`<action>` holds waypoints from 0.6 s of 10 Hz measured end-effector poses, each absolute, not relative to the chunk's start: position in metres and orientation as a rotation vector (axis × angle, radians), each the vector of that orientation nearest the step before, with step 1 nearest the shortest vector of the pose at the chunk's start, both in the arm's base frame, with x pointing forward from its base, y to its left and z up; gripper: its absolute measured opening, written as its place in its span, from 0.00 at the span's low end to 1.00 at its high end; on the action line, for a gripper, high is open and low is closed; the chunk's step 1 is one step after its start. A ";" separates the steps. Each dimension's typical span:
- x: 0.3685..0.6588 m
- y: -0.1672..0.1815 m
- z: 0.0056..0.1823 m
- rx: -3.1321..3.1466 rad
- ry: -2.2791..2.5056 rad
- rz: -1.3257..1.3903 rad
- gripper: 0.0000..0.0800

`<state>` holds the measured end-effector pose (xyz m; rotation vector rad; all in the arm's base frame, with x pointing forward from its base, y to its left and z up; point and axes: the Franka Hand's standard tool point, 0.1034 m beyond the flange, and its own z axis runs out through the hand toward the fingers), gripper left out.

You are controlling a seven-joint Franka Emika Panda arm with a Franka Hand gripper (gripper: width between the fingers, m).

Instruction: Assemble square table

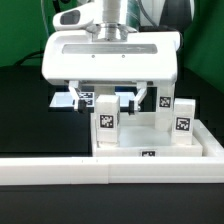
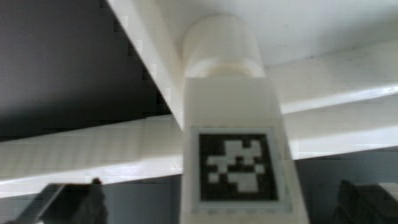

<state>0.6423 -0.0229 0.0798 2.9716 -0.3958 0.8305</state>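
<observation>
The white square table slab lies flat behind the barrier wall. Tagged white legs stand upright on it: one near its left corner in the exterior view, one at the right, and another behind. My gripper hangs over the left leg with its black fingers on either side. In the wrist view this leg stands between my fingertips, with a gap on each side. The gripper is open and holds nothing.
The long white L-shaped barrier wall runs along the front and up the right side of the slab. The marker board lies on the black table behind the gripper. A green backdrop stands behind.
</observation>
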 end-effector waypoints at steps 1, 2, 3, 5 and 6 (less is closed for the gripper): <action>0.646 -0.027 0.081 2.972 -0.400 0.828 0.81; 0.645 -0.027 0.077 3.011 -0.415 0.735 0.81; 0.646 -0.022 0.075 3.084 -0.427 0.561 0.81; 0.647 -0.013 0.075 3.157 -0.457 0.342 0.81; 0.647 -0.009 0.080 3.192 -0.474 0.205 0.81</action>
